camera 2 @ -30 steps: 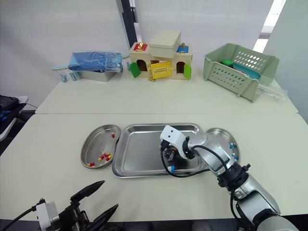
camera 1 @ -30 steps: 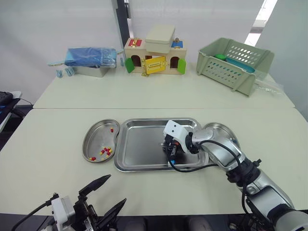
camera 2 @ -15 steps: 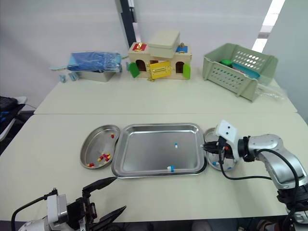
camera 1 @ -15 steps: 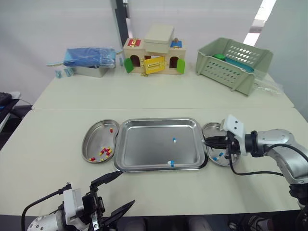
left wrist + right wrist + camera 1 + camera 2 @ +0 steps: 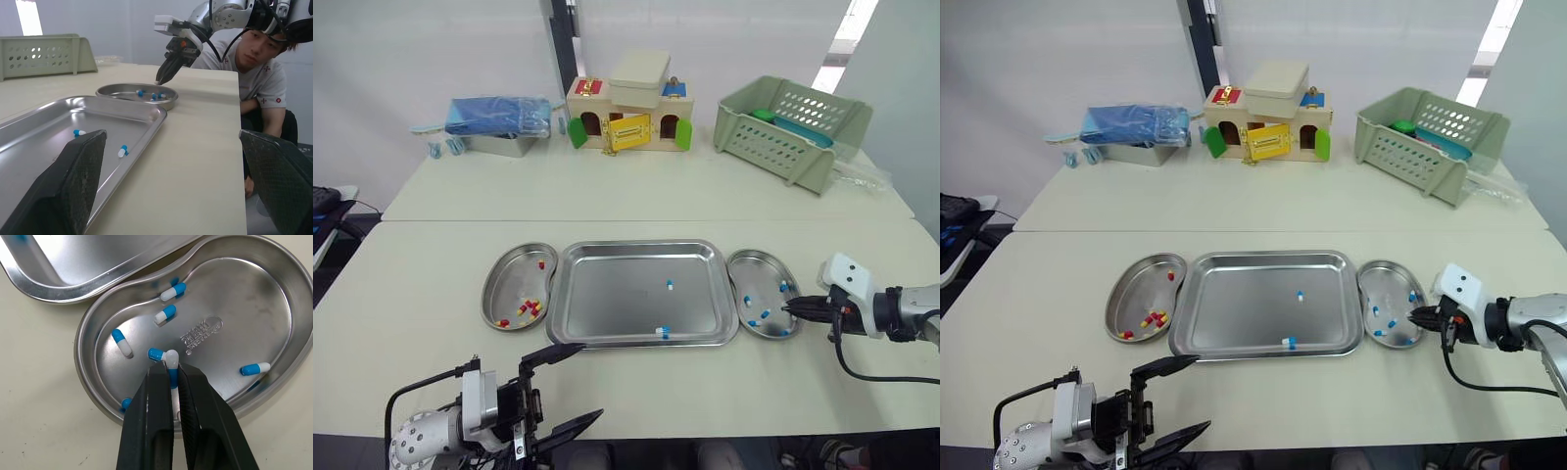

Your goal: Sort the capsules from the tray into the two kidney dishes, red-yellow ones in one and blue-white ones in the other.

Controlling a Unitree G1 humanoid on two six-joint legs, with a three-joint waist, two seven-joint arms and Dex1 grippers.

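A steel tray (image 5: pixel 641 245) lies mid-table with two blue-white capsules in it, one (image 5: pixel 669 285) near the middle and one (image 5: pixel 660 332) at the front rim. The left kidney dish (image 5: pixel 504 269) holds several red-yellow capsules (image 5: pixel 526 308). The right kidney dish (image 5: pixel 759 257) holds several blue-white capsules (image 5: pixel 765 314). My right gripper (image 5: pixel 793 308) hangs over the right dish's outer rim, shut on a blue-white capsule (image 5: pixel 171 357) just above the dish floor. Low at the table's front left, my left gripper (image 5: pixel 570 390) stands open with nothing in it.
Along the back stand a tin under a blue packet (image 5: pixel 499 116), a wooden toy house (image 5: pixel 626 116) and a green basket (image 5: pixel 791 127). A person (image 5: pixel 254 73) sits beyond the table's right end.
My right gripper has left the tray, crossed the right kidney dish and now sits at its outer side. The left gripper has risen a little.
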